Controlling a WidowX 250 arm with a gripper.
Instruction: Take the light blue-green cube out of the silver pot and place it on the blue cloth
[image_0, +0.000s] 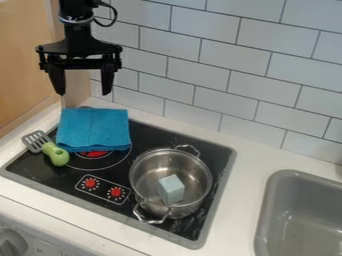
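The black tool (84, 93) hangs fingers-down on the left in the view, over the back left corner of the worktop (250, 155). Its two fingers stand well apart, pointing down, with nothing between them. The nearest thing is a folded blue cloth (93, 129), just below the fingertips in the view. It lies over the back left corner of the black stove top (43, 172), partly covering a ring with a red centre (93, 154).

A spatula (55, 154) with a green handle lies at the stove top's left edge, just beside the cloth's front left corner. Its grey slotted head points toward the worktop's left edge, and its handle points toward the front.

A steel pot (140, 175) stands upright near the stove top's right edge, one loop handle toward the back and the other toward the front. Inside the pot, a pale blue-grey block (172, 190) rests in the front half. Two red dials (90, 183) sit near the stove top's front edge, left of the pot. Further right, a grey sink (266, 212) is set into the worktop, with white tiles (204, 45) rising behind the back edge.
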